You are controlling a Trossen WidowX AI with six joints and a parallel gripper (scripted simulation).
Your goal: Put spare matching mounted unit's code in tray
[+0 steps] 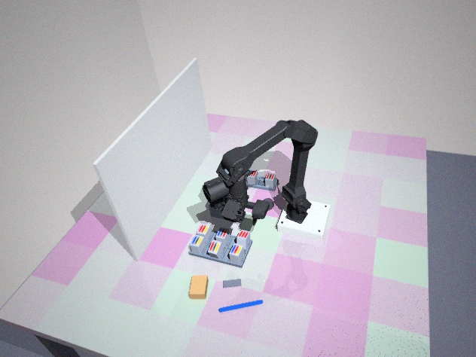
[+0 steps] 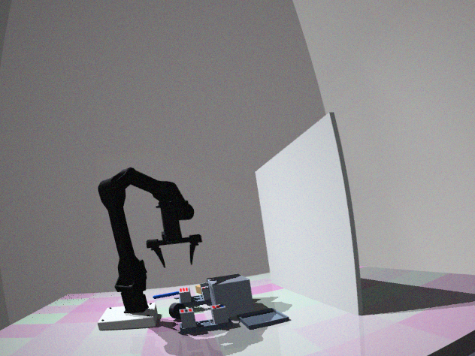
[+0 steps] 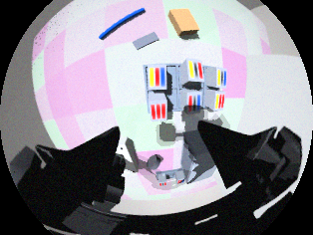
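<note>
From my station, I'm holding the gripper [image 1: 242, 226] [image 2: 177, 265] [image 3: 159, 126] wide open and empty; six striped spares [image 1: 236, 251] [image 3: 156, 78] are standing in their rack [image 1: 215, 258] [image 3: 146, 81].

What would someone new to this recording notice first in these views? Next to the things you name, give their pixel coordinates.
Probably the black arm [image 1: 265, 147] [image 2: 143, 182], arched up from its white base plate [image 1: 321, 215] [image 2: 109, 320], its open gripper [image 2: 177, 265] [image 3: 159, 126] pointing down. Next, the tall white panel [image 1: 157, 154] [image 2: 307, 214] standing upright on the pink and pale-green table [image 1: 334, 284] [image 2: 322, 333] [image 3: 82, 75]. Then the six color-striped blocks on a gray rack [image 1: 215, 259] [image 3: 171, 102], near an orange block [image 1: 198, 285] [image 3: 182, 20] and a blue stick [image 1: 240, 306] [image 2: 165, 295] [image 3: 121, 22].
</note>
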